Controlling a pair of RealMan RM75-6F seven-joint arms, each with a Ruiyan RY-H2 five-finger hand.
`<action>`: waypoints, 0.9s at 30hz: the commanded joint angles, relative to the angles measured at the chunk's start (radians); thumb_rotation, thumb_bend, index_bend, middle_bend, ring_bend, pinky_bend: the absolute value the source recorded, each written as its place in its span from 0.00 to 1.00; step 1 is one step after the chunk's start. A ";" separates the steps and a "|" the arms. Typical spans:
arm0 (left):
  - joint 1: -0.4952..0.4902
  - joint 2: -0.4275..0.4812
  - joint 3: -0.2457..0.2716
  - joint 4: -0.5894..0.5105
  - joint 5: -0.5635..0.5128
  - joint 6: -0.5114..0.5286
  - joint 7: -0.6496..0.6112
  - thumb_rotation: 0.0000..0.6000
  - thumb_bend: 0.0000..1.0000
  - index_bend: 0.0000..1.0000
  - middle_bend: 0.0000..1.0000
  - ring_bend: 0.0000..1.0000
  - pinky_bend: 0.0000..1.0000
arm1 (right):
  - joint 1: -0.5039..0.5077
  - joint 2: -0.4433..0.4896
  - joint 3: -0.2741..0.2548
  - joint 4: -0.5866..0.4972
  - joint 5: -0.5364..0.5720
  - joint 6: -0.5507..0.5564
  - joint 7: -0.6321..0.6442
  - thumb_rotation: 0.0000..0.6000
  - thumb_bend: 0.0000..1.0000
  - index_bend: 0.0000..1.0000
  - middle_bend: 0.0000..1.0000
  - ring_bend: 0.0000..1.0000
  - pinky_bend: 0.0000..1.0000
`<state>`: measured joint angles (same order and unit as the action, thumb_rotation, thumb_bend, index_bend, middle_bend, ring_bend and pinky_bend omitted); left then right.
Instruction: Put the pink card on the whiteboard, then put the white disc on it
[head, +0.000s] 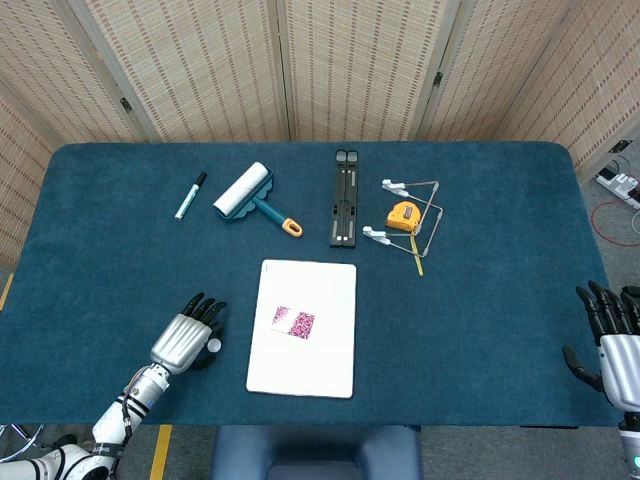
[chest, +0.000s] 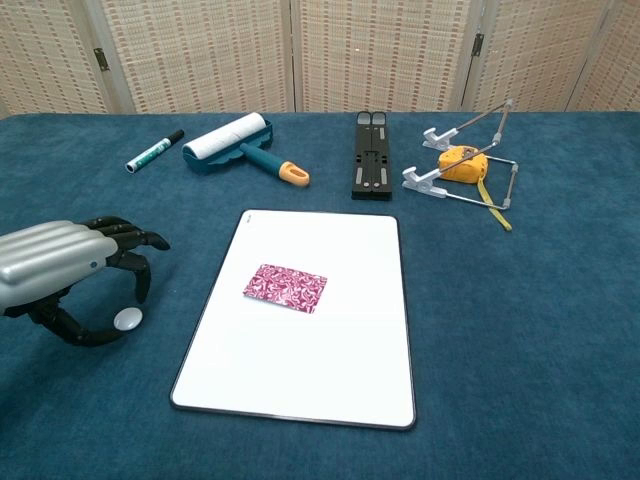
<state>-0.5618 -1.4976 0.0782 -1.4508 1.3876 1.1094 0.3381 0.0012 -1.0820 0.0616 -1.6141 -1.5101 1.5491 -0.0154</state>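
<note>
Pink card (chest: 285, 288) lies on whiteboard (chest: 330, 380); left hand (chest: 70, 275) cups white disc (chest: 127, 319).

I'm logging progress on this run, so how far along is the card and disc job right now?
Done: the pink card already lies on the whiteboard. In hand: the left hand is curled over the white disc, which sits at its fingertips on the table beside the board; whether it is gripped cannot be told. Left: carrying the disc over and setting it on the card. The right hand hangs idle at the table's edge.

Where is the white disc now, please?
In the chest view, the white disc lies on the table left of the whiteboard, between the curled fingers of the left robot hand.
</note>
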 joint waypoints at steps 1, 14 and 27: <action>-0.001 -0.005 -0.009 0.006 -0.007 -0.013 0.006 1.00 0.33 0.47 0.14 0.12 0.00 | -0.002 0.000 0.000 0.000 0.001 0.002 0.001 1.00 0.36 0.00 0.05 0.07 0.00; 0.008 -0.018 -0.030 0.033 -0.018 -0.043 0.008 1.00 0.33 0.50 0.14 0.12 0.00 | -0.002 0.001 0.001 0.000 0.005 0.002 -0.002 1.00 0.36 0.00 0.05 0.07 0.00; 0.009 -0.011 -0.046 0.018 -0.001 -0.057 -0.003 1.00 0.33 0.52 0.15 0.12 0.00 | -0.004 0.002 0.001 -0.007 0.006 0.003 -0.011 1.00 0.36 0.00 0.05 0.07 0.00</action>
<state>-0.5526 -1.5098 0.0339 -1.4315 1.3850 1.0520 0.3357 -0.0029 -1.0798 0.0624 -1.6208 -1.5039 1.5521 -0.0267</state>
